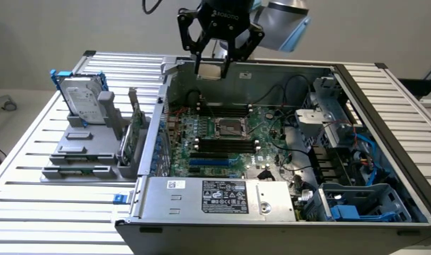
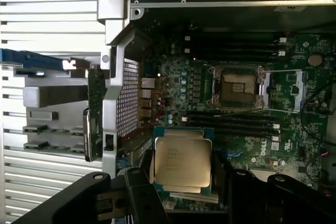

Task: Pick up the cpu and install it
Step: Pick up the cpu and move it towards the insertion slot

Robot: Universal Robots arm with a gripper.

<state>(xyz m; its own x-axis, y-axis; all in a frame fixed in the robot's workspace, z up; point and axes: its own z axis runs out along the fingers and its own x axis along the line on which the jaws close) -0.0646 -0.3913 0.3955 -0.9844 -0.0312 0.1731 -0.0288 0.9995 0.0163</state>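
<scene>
With your gripper [image 1: 211,70] clamped on the cpu [image 2: 182,162] above the open case [image 1: 272,236], hold it level and square it to the empty socket [image 2: 236,88].

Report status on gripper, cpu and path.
Black gripper shut on small square silver-topped cpu, above open grey computer case. Motherboard socket open, bare. No obstruction seen over it.
</scene>
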